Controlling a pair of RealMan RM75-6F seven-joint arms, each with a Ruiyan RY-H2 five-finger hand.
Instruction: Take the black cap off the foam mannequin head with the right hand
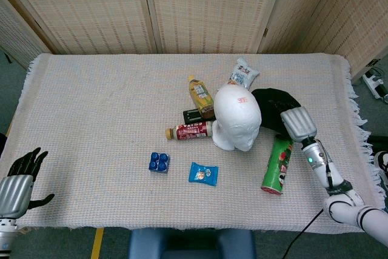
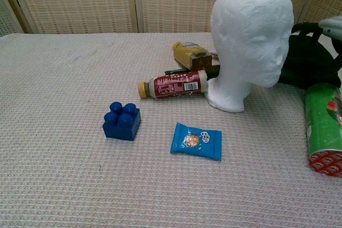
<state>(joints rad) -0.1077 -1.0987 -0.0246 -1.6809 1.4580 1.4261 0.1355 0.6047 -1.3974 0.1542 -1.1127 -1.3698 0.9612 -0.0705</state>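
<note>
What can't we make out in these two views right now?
- Right hand, head view: only its silver back shows over the black cap; whether it grips the cap cannot be told. Chest view: cut off by the right edge.
- Cap, chest view: partly hidden behind the foam mannequin head.
- Dark object, head view: mostly hidden under the bottles, unidentifiable.
- Left hand: absent from chest view.

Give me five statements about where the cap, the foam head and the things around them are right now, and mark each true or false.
1. The black cap sits on the foam head. False: the head is bare; the cap is down on the table beside it.
2. The green can lies on its side. True.
3. The blue block touches the head. False: it stands apart.
4. The left robot hand holds nothing. True.
5. The blue packet lies behind the head. False: it lies in front.
</note>
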